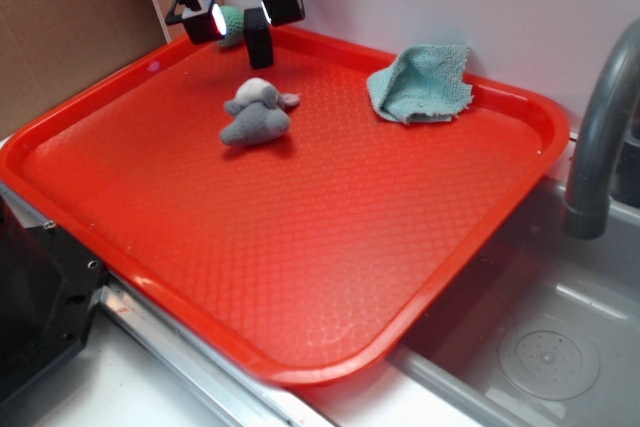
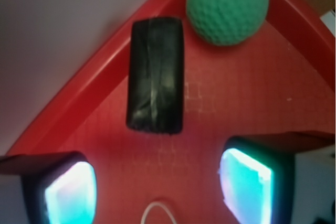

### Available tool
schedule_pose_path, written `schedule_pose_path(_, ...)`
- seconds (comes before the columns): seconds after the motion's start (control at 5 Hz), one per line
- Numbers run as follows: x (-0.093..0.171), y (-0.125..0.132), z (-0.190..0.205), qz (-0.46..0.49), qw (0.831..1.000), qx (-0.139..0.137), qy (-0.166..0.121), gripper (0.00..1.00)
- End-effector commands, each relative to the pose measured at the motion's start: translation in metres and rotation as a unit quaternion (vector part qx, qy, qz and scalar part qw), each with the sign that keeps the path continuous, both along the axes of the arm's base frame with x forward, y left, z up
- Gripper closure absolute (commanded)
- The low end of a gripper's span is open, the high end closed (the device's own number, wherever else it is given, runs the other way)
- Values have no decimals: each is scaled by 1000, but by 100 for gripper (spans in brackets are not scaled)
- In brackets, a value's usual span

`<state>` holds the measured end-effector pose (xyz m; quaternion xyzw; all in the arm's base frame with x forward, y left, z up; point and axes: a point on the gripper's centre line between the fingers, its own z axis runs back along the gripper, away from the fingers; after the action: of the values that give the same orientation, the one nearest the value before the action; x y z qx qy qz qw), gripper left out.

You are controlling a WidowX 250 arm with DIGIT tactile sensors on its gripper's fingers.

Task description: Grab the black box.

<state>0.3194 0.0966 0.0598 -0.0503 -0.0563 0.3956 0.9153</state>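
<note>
red tray point(image 1: 330, 247), grey plush point(image 1: 257, 113), green ball point(image 2: 227, 7), cloth point(image 1: 422, 83)

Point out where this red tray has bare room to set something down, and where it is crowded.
Free: the whole near half of the red tray, below the grey plush toy, and the strip between toy and teal cloth. Crowded: the far corner, where the black box, green ball and open gripper cluster.

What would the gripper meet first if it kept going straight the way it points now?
Most likely the black box. In the wrist view it stands just ahead of the open gripper, roughly centred between the fingers. The green ball sits further back and to one side. Depth is hard to judge.
</note>
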Motion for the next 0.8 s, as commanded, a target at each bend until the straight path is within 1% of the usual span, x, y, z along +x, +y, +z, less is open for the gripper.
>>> schedule_pose_path(0.0, 12, 30, 13, 49, 998, -10, -33, 0)
schedule_pose_path(0.2, 14, 39, 6, 69, 997, -11, -32, 0)
schedule_pose_path(0.4, 15, 42, 1, 78, 996, -26, -29, 0)
schedule_pose_path(0.6, 17, 38, -5, 75, 997, -24, -18, 0)
